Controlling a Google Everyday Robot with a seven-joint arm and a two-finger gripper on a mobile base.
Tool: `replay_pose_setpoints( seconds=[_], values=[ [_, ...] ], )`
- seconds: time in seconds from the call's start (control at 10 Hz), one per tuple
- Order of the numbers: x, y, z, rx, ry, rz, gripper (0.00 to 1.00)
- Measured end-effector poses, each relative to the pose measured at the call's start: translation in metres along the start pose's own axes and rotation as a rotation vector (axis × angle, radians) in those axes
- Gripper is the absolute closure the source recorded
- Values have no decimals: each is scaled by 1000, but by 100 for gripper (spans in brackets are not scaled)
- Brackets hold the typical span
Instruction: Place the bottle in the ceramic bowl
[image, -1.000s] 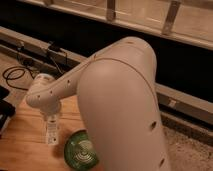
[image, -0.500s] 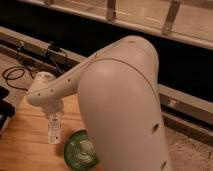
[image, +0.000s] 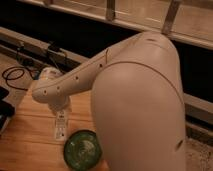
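My two-finger pincer gripper (image: 61, 113) hangs below the rounded white wrist, pointing down over the table. The fingers are drawn in narrow and clamp the upper end of the small slim white bottle (image: 60, 129). Little of the fingers themselves shows under the wrist housing.

The bottle is a narrow cylinder with a smooth, plastic-looking surface and a pale label with dark print that is too small to read. It hangs upright from the gripper, long axis vertical. Its lower end is close to the tabletop, and I cannot tell whether it touches the wood. The bottle is outside the bowl, just beside its rim on the side toward the left edge of the view.

The round, glossy dark-green ceramic bowl (image: 82, 149) stands on the table near the lower edge of the view. Its glaze reflects light, and its interior shows pale concentric ring markings. My arm's large shell covers part of its right side.

The light wooden table (image: 25, 135) has a flat, matt surface with visible plank lines.

My smooth white arm (image: 135, 100), built of rounded matt shells, fills the right half of the view and tapers down to the wrist.

A black coiled cable (image: 14, 75) lies beyond the table's far left edge, beside a long dark rail (image: 30, 42).
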Motion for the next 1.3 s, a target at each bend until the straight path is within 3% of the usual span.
replay_pose_setpoints(
  seconds=[0.9, 1.3],
  values=[
    [-1, -1, 1, 3, 2, 4, 100],
    [-26, -27, -21, 15, -27, 57, 100]
  ],
)
